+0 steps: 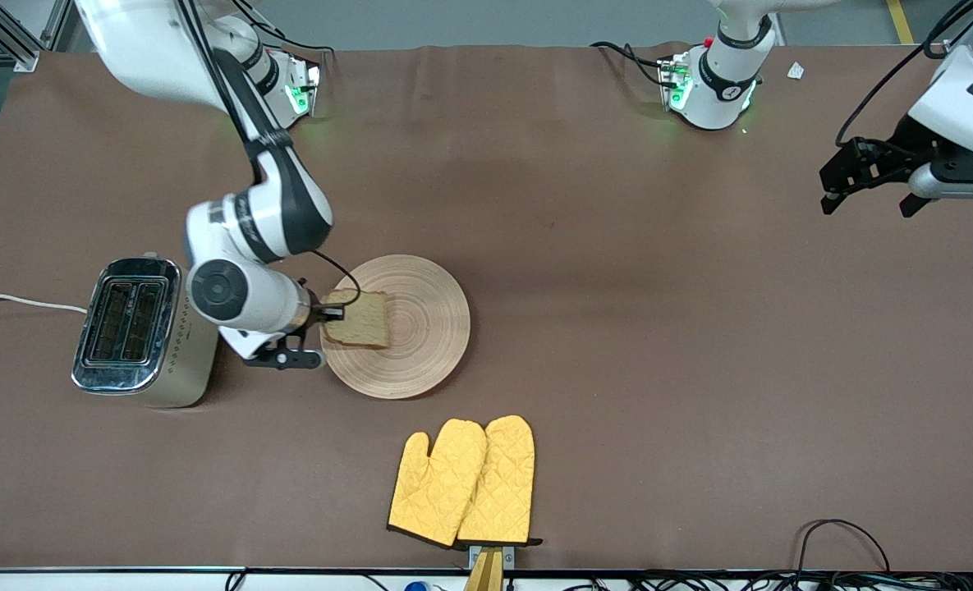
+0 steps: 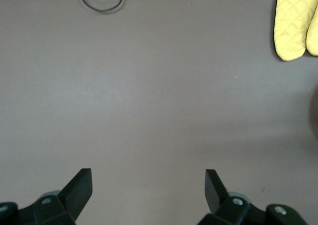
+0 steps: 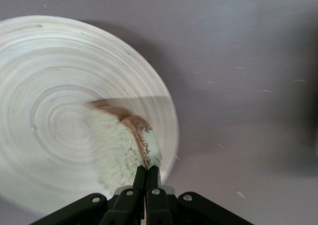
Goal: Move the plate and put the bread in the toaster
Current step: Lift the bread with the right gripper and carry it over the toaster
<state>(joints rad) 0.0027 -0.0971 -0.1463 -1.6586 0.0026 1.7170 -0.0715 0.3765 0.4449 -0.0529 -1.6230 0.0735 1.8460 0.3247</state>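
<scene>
Right fingers [image 3: 147,174] pinching bread [image 1: 358,319] over plate [image 1: 429,328], beside toaster [image 1: 137,332]; left fingers [image 2: 82,185] spread.

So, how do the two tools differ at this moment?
The right tool is shut on the bread over the plate, beside the toaster. The left tool is open, holds nothing and waits over bare table at the left arm's end. Both have dark fingers.

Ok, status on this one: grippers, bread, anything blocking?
Right gripper shut on bread, over plate. Left gripper open, waiting at its table end. Toaster slots unobstructed.
</scene>
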